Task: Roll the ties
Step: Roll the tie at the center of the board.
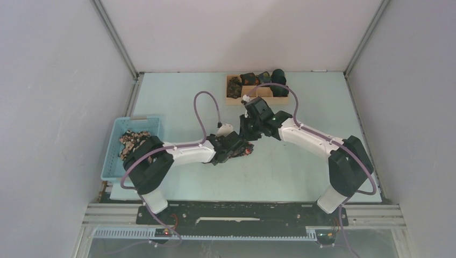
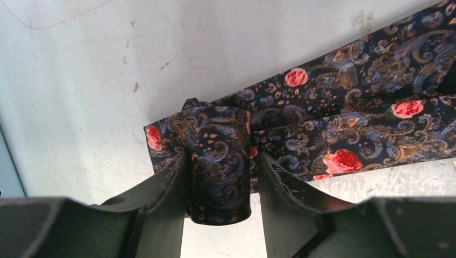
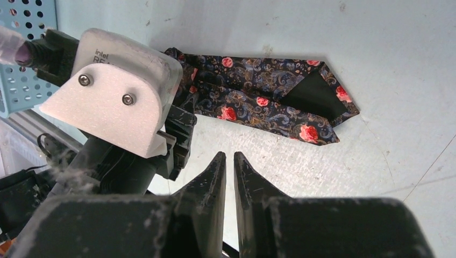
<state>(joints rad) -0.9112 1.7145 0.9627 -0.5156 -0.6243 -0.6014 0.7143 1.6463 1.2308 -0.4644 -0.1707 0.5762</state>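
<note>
Tie (image 3: 269,102): mid-worktop (image 3: 403,64); dark floral cloth, flat, pointed at one end, rolled into a cylinder at the other.
Left fingers (image 1: 244,150): spread astride the roll, slit on one side, not clamping.
Right fingers (image 3: 223,164): nearly together, empty.
Edges: perforated blue basket (image 1: 115,145) left, wooden tray (image 1: 232,100) far; both well apart from tie.

Place: a robot lab, a closed test cell.
Walls: plain white panels (image 1: 54,107) on metal posts (image 1: 115,37) at 9, 12 and 3 o'clock.
Machines: left arm (image 1: 185,153) and right arm (image 1: 306,137) bolted to a black rail (image 1: 242,213) at 6 o'clock.
Wiring: slotted cable duct (image 1: 215,234) below.
</note>
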